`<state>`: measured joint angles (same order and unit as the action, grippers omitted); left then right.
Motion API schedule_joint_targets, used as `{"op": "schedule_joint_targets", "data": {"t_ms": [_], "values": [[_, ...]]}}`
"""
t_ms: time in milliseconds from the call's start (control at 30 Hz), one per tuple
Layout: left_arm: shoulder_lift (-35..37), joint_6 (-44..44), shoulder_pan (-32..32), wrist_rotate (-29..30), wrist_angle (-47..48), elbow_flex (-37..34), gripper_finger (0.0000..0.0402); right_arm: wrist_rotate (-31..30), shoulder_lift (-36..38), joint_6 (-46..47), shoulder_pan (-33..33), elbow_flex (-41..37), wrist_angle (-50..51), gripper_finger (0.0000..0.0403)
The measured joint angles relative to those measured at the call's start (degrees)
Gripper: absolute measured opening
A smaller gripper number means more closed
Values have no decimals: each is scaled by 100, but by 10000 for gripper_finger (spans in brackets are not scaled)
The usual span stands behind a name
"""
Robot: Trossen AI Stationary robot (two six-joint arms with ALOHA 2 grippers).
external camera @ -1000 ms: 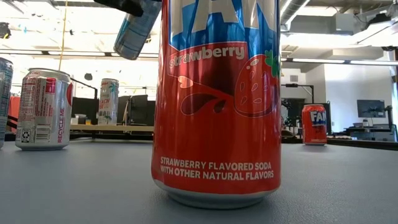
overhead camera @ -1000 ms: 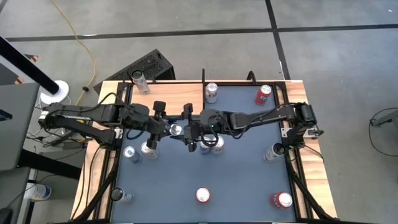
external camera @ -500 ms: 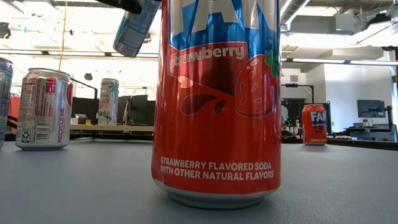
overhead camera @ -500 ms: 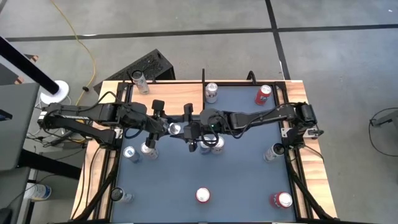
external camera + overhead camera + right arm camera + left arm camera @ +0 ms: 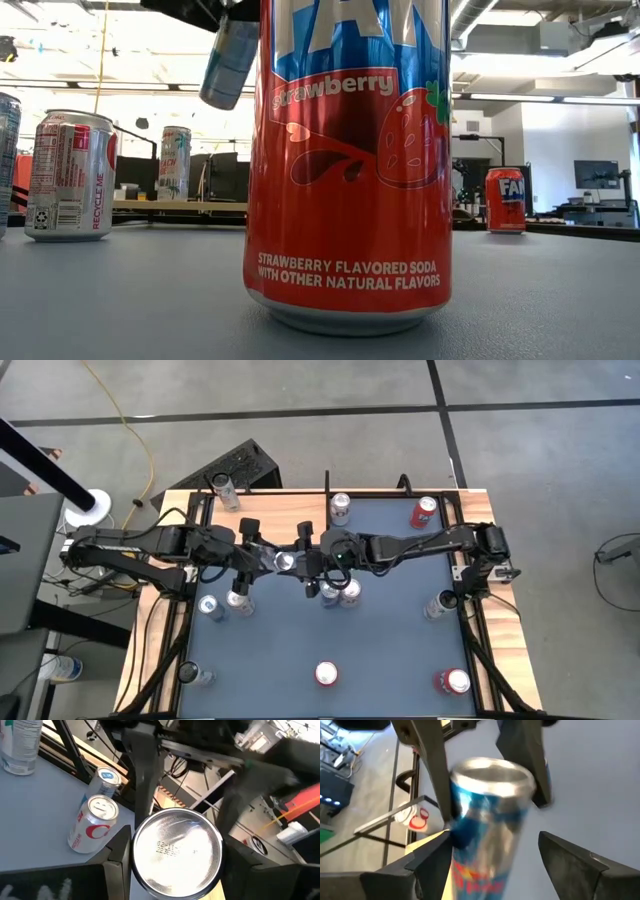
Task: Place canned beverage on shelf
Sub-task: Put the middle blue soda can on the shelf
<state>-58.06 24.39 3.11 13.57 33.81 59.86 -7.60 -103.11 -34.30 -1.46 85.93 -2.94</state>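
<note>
A blue and silver can (image 5: 485, 845) hangs in the air over the middle of the table, between my two grippers. My right gripper (image 5: 177, 865) is shut on it; the can's silver bottom (image 5: 177, 852) faces the right wrist camera. My left gripper (image 5: 492, 865) is open, with its fingers on either side of the can's other half. In the high view the can (image 5: 285, 563) shows between both hands. In the low view it hangs tilted (image 5: 228, 62), its upper end hidden by dark gripper parts. The wood-grain shelf (image 5: 285, 512) lies at the table's far left. My right gripper pinches the can's side walls at its bottom end (image 5: 137, 857) between its two fingers, which come level from the table's right, along the can. The can is lifted clear and tilted. My left gripper: one finger (image 5: 437, 852) lies close against the can's side; whether it touches, I cannot tell. The other finger (image 5: 565, 860) stands clear of it.
Several cans stand on the blue tabletop below the hands, two (image 5: 340, 593) right under the right gripper and two (image 5: 225, 603) left of them. A red strawberry soda can (image 5: 350, 160) fills the low view's middle. More cans stand along the near and far edges.
The held can has tipped steeper, and its lower end has swung a little toward the table's right. It stays clear of the table. Both arms have kept nearly still.
</note>
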Motion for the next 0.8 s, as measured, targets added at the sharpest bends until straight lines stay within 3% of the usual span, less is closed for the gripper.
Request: {"op": "schedule_joint_targets", "data": {"t_ms": [267,400,500,667,800], "values": [[990,-604,-150,-74,344,-61,278,153,13,104,352,4,18,192],[1896,-1088,-184,-55,-477,-891,279,686,16,143,586,4,-46,192],[2682,-1580,-181,341,-1468,-1767,279,1152,13,234,774,4,-439,192],[3911,-2877,-181,1216,-3016,-2811,279,1213,22,113,944,7,-854,192],[4660,-4074,-184,2085,-3356,-3241,279,1220,87,-183,943,4,-868,193]]}}
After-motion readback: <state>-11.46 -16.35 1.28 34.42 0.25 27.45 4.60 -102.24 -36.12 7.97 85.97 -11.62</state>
